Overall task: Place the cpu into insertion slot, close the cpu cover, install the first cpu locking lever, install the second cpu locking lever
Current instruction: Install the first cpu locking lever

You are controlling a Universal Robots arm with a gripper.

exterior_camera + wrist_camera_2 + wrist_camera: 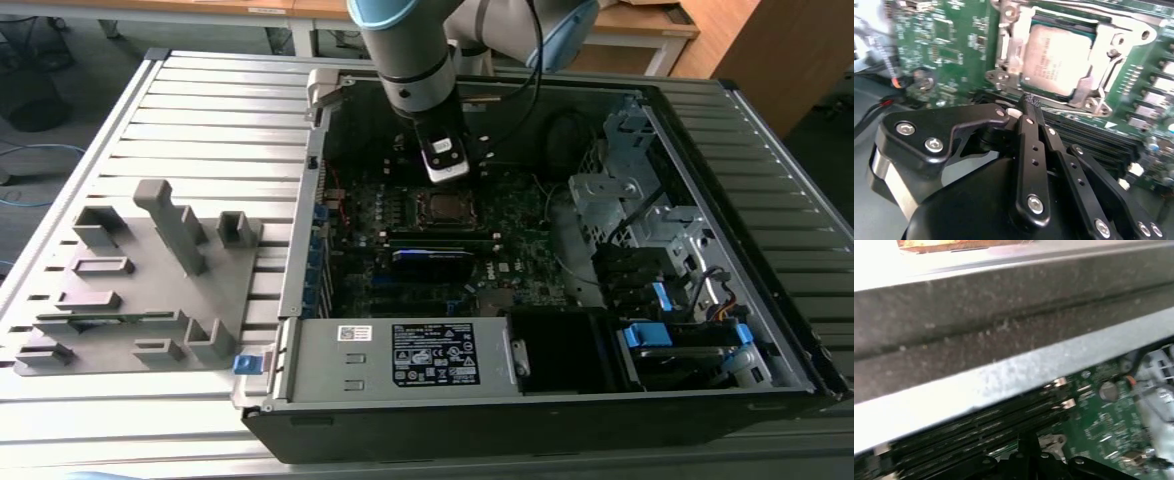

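Observation:
The cpu [1056, 57] lies flat in the insertion slot [445, 207] on the green motherboard, its dull silver top showing through the window of the cpu cover [1006, 47]. The cover's silvery frame lies down over the chip's edges. A thin metal locking lever [1079, 111] runs along the socket edge nearest my fingers. My gripper [1032, 101] hangs just beside that edge, black fingers pressed together with nothing between them. In the exterior view the gripper [447, 172] sits a little beyond the socket, inside the open computer case. Its tip [1026, 439] also shows by the memory slots.
Long black memory slots [1089, 137] lie under my gripper, beside the socket. The case wall [1004, 315] rises close by. A drive cage [627, 190] and cables fill the exterior view's right. A grey fixture [147, 270] stands on the slatted table at the exterior view's left.

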